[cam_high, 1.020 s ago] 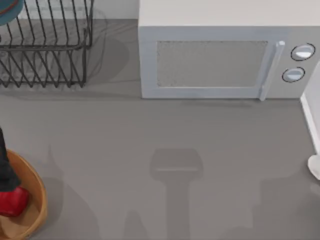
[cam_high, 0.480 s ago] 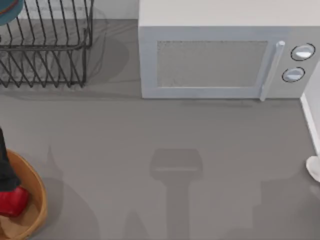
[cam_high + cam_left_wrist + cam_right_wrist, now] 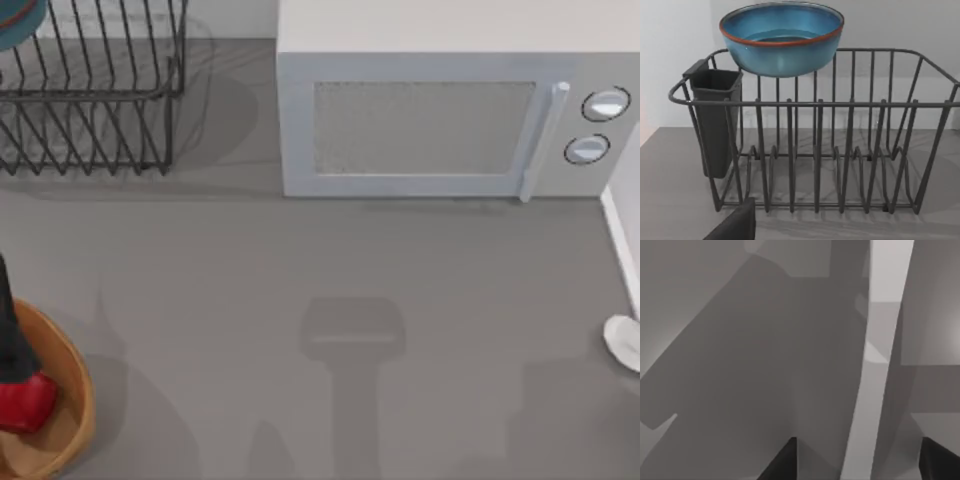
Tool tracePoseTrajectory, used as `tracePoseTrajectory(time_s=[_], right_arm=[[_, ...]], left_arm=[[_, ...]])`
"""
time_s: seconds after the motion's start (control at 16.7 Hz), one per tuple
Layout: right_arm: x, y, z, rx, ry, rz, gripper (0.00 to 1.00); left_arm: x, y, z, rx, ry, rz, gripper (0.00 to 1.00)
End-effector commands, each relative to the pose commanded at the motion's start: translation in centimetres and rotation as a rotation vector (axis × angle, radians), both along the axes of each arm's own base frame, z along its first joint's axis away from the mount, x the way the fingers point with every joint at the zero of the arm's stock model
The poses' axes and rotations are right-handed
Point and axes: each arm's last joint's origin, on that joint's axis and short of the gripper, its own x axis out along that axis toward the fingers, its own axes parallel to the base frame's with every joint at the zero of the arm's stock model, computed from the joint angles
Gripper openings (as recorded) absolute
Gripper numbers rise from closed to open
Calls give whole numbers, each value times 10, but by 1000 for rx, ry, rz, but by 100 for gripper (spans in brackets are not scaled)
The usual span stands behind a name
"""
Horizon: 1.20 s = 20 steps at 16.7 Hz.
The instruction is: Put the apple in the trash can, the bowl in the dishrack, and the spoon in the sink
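left gripper: black, matte | right gripper: 2 dark pointed fingertips

In the top view the apple lies in the trash can, both cut by the left edge, and a dark part of the left arm hides the apple's upper side. The bowl shows as a teal sliver at the corner above the dishrack, which is also cropped. Below the right end of the microwave, itself cut along the top, the spoon is a pale rounded end at the edge; its handle is out of frame.

In the right wrist view a pale strip, perhaps the spoon, runs between two dark fingertips, mostly cropped.
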Motion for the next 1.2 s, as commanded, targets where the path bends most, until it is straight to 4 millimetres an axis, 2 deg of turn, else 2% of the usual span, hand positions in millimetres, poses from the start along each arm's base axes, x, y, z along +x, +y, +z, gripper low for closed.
tracePoseTrajectory(time_s=[0.12, 0.18, 0.3, 0.42, 0.9, 1.2], right_arm=[[0, 0, 0, 0, 0, 0, 0], [-2, 2, 20, 38, 2, -36, 0], [0, 2, 24, 37, 0, -36, 0], [3, 1, 36, 36, -4, -33, 0], [-1, 2, 116, 38, 8, -35, 0], [-2, 2, 118, 39, 7, -36, 0]], left_arm=[[0, 0, 0, 0, 0, 0, 100], [0, 0, 0, 0, 0, 0, 100], [0, 0, 0, 0, 0, 0, 100], [0, 0, 0, 0, 0, 0, 100], [0, 0, 0, 0, 0, 0, 100], [0, 0, 0, 0, 0, 0, 100]])
